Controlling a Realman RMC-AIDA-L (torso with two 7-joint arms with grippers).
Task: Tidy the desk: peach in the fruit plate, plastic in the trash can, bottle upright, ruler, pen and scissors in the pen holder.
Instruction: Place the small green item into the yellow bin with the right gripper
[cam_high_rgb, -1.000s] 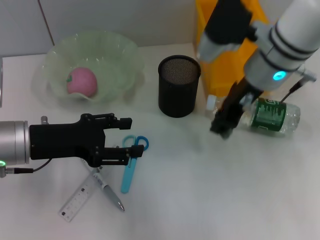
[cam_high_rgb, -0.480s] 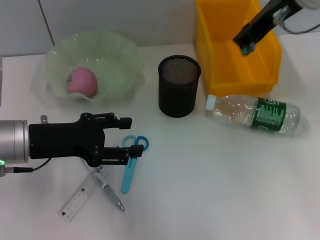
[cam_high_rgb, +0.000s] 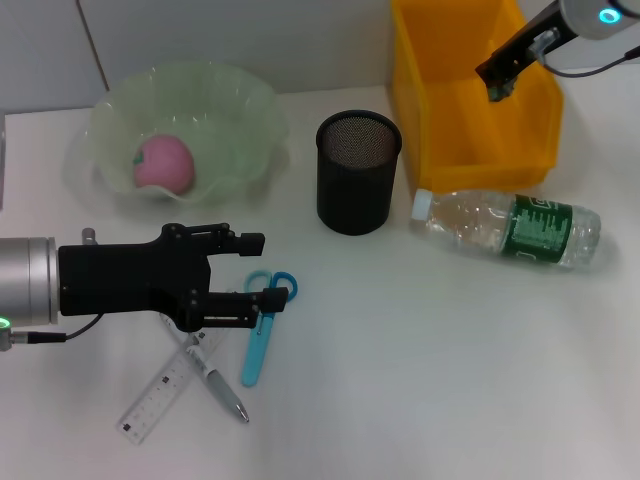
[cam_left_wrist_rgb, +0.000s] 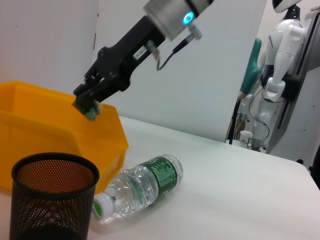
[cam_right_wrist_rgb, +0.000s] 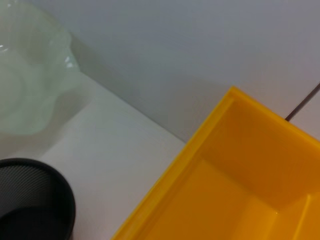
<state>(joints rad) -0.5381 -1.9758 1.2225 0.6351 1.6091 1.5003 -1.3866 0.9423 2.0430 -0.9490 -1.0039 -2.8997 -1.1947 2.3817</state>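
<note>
1. Since a second ago my right arm had swung up from beside the water bottle (cam_high_rgb: 510, 229) to hang over the yellow trash bin (cam_high_rgb: 430, 120); between the last half second and this moment it barely shifted.
2. My right fingers (cam_high_rgb: 493, 84) hovered above the bin's open top, and I could not tell whether they were apart or together; in the left wrist view a small green bit showed at their tip (cam_left_wrist_rgb: 90, 111).
3. My left fingers (cam_high_rgb: 255, 270) stood apart, empty, above the blue-handled scissors (cam_high_rgb: 262, 330), unchanged from before.
4. The bottle lay on its side on the desk (cam_high_rgb: 420, 380), cap pointing toward the black mesh pen holder (cam_high_rgb: 358, 172), just in front of the bin.
5. The peach (cam_high_rgb: 163, 164) sat inside the pale green fruit plate (cam_high_rgb: 240, 110).
6. The scissors lay flat on the desk beside the pen (cam_high_rgb: 222, 390), and the pen crossed over the clear ruler (cam_high_rgb: 150, 405), all well apart from the pen holder.
7. My right wrist view showed only the bin's inside, the pen holder's rim and an edge of the plate.
</note>
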